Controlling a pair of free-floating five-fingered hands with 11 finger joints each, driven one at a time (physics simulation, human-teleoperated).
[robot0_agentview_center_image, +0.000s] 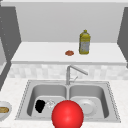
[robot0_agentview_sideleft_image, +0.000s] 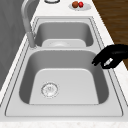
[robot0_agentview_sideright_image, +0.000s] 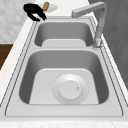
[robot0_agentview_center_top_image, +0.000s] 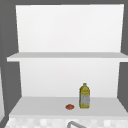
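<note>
Closest to us in the front view, a red ball (robot0_agentview_center_image: 67, 115) covers the middle of the sink's (robot0_agentview_center_image: 112, 105) front rim. Just behind it and to its left we see the left hand (robot0_agentview_center_image: 40, 105), a dark shape low over the left basin (robot0_agentview_center_image: 46, 91).

From the left side view we read its pose best. The hand comes in over the basin's front rim, palm down, and its fingers (robot0_agentview_sideleft_image: 96, 60) droop towards the back wall. The thumb hooks underneath them. The fingers are curled loosely like a claw and nothing sits between them and the thumb. It hangs in the air above the rim, not touching the steel, as far as we can tell.

Below and beyond the fingertips, the drain (robot0_agentview_sideleft_image: 49, 89) lies on the basin floor, apart from the hand. To the hand's left, on the counter, we find a bowl (robot0_agentview_center_image: 3, 110) with something brownish in it.

In the right basin a round white plate (robot0_agentview_sideright_image: 70, 88) lies flat. The faucet (robot0_agentview_center_image: 68, 75) rises behind the divider, its spout turned over the right basin.

Farther back, on the shelf (robot0_agentview_center_image: 37, 53), stand a yellow bottle (robot0_agentview_center_image: 84, 42) and, just beside it to the left, a small orange-red thing (robot0_agentview_center_image: 69, 52).
</note>
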